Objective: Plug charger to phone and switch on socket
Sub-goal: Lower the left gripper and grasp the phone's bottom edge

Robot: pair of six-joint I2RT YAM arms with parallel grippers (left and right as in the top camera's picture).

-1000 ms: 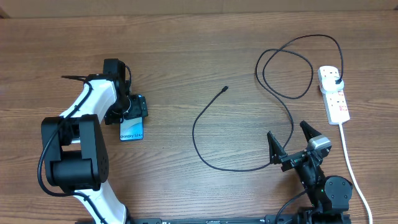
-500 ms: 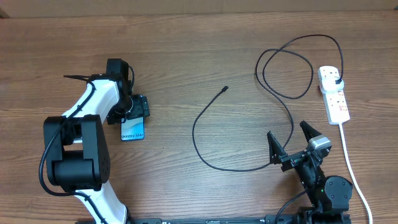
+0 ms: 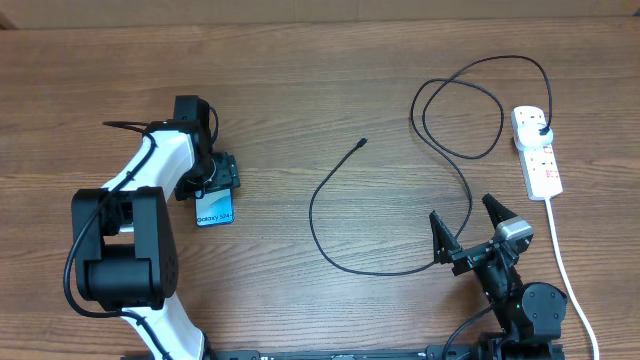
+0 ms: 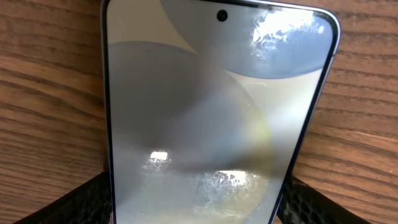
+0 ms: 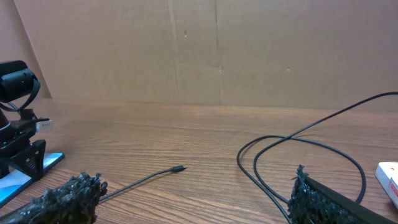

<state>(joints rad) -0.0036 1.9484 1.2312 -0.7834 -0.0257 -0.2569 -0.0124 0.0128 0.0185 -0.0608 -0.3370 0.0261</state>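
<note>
The phone [image 3: 213, 210] lies face up on the left side of the table [image 3: 300, 60], with the left gripper [image 3: 213, 182] over its far end. In the left wrist view, its 2 fingers [image 4: 71, 205] stand on either side of the phone, right at its edges. I cannot tell whether they press on it or only straddle it. The right gripper [image 3: 463, 222] sits at the near right, jaws wide apart with nothing between them.

The black plug [image 3: 541, 130] looks already seated in the far end of the power strip [image 3: 540, 165] at the far right. The charger cable [image 3: 311, 210] loops across the table. Its connector tip [image 3: 362, 143] lies free in the middle, well apart from the phone.

I judge 2 steps are left: joining the tip to the phone, and pressing the strip's switch, whose state is too small to read.
</note>
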